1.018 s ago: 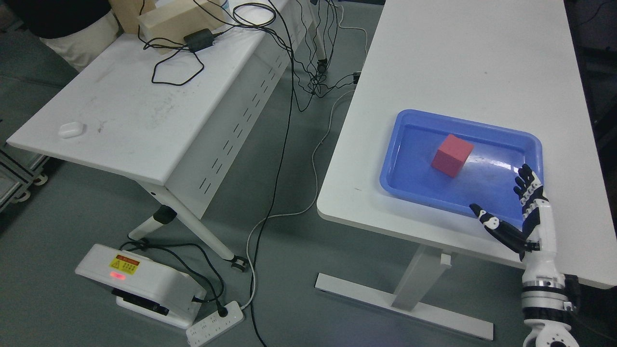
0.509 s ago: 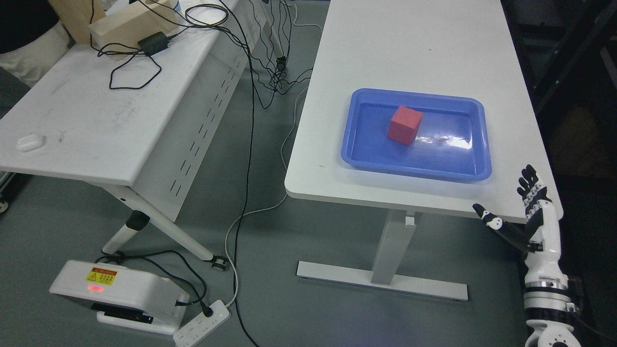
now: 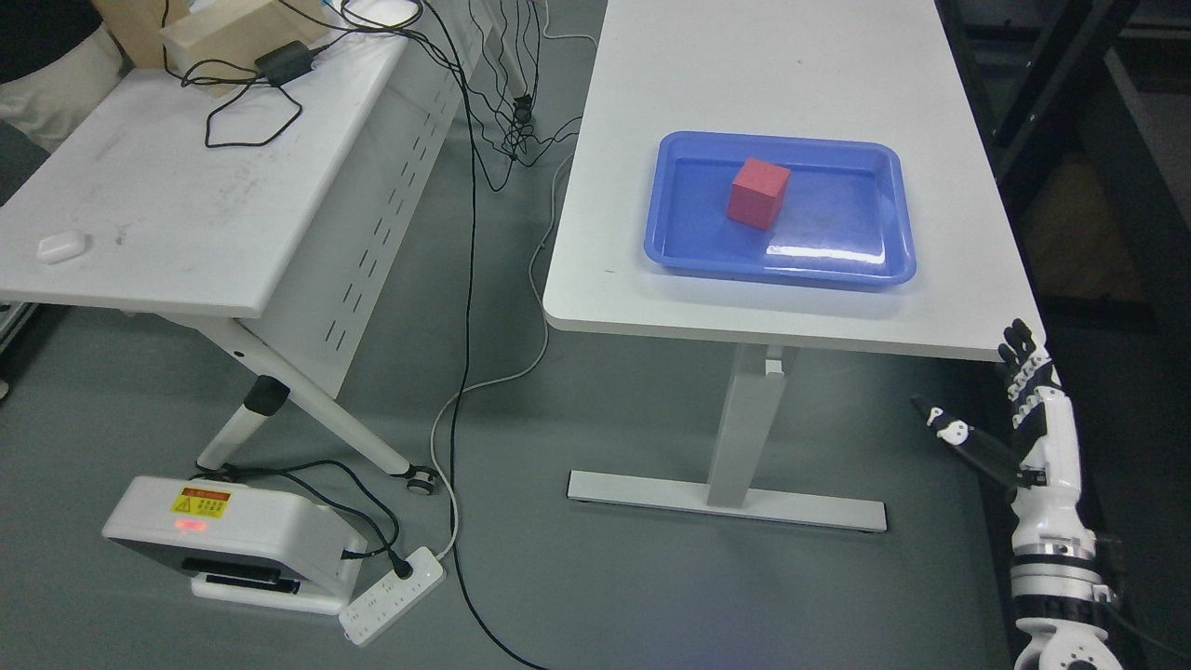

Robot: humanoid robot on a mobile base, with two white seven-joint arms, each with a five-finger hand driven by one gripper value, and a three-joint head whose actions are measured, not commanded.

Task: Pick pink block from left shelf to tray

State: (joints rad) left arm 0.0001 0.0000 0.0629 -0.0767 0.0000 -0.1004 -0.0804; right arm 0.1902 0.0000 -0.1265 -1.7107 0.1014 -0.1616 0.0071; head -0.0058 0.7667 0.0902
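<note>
A pink-red block [image 3: 757,193] rests inside the blue tray [image 3: 707,259], toward its back left. The tray lies on the white table [image 3: 791,84] on the right. My right hand [image 3: 979,402] is raised at the lower right, below and off the table's front right corner, well clear of the tray. Its fingers [image 3: 1022,361] are spread with the thumb stuck out to the left, and it holds nothing. My left arm does not show.
A second white table [image 3: 186,223] stands on the left with a small white case [image 3: 61,247], a black adapter [image 3: 286,58] with cables and a wooden box [image 3: 223,33]. A white device [image 3: 228,544] and power strip [image 3: 391,609] lie on the grey floor; dark shelving stands at right.
The whole picture has shifted: the camera has drawn back, so the tables sit higher and farther. My right hand, earlier over the tray's front right corner, is now off the table edge, still open.
</note>
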